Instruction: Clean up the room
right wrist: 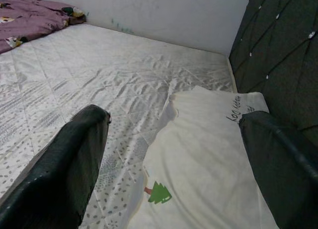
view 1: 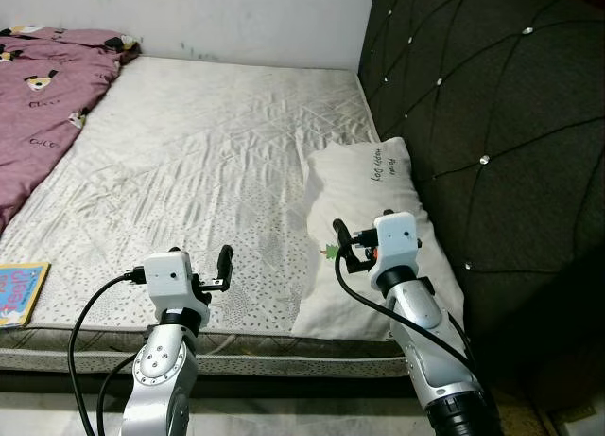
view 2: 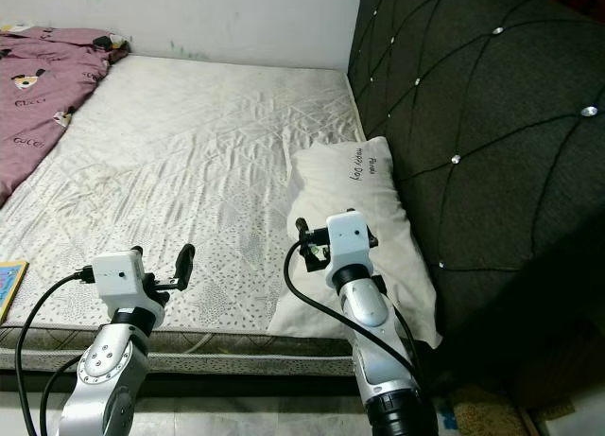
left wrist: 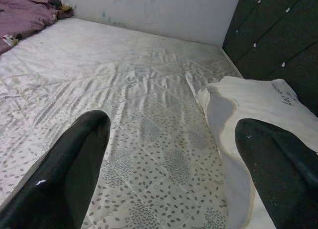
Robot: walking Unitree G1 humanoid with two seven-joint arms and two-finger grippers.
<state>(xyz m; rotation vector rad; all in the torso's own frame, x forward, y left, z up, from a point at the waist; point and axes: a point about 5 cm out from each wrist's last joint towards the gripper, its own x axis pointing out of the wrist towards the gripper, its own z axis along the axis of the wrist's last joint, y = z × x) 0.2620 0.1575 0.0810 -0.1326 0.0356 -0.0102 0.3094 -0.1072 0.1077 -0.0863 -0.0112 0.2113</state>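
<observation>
The right gripper (right wrist: 174, 164) hovers wide open over the pillow (view 1: 369, 228) (little green tree printed on it). The left gripper (left wrist: 169, 169) is wide too, above the mattress (view 1: 208, 143).

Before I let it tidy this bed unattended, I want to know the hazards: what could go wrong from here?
The pillow lies close to the mattress edge; a clumsy grab by the open right gripper above it might push it off. The book also sits at the edge, left of the open left gripper, so a sweep could knock it down. The blanket may lie too far to reach.
</observation>
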